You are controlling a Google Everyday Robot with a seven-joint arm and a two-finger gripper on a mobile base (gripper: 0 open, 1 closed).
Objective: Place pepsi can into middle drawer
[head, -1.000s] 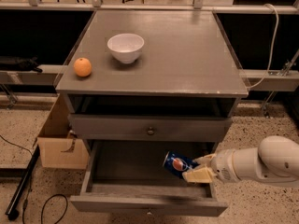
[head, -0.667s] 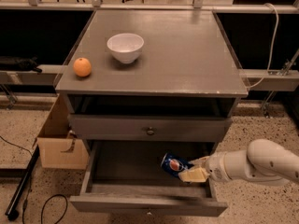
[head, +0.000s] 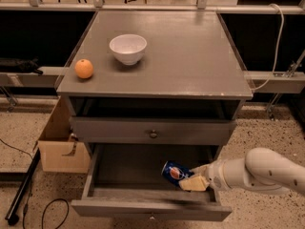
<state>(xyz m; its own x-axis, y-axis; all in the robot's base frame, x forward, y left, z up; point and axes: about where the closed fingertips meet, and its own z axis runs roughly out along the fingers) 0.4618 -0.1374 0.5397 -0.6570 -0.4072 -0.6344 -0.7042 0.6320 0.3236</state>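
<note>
- One step is left, by my judgement: lower the pepsi can [head: 174, 171] until it rests on the dark floor of the open drawer [head: 125, 170], then release it and pull back without touching the drawer's front wall.
- Coming in from the right, the gripper [head: 189, 177] is inside the open drawer, its pale fingers [head: 194, 183] closed around the tilted can's end.
- Whether the can is already touching the floor is hard to tell.
</note>
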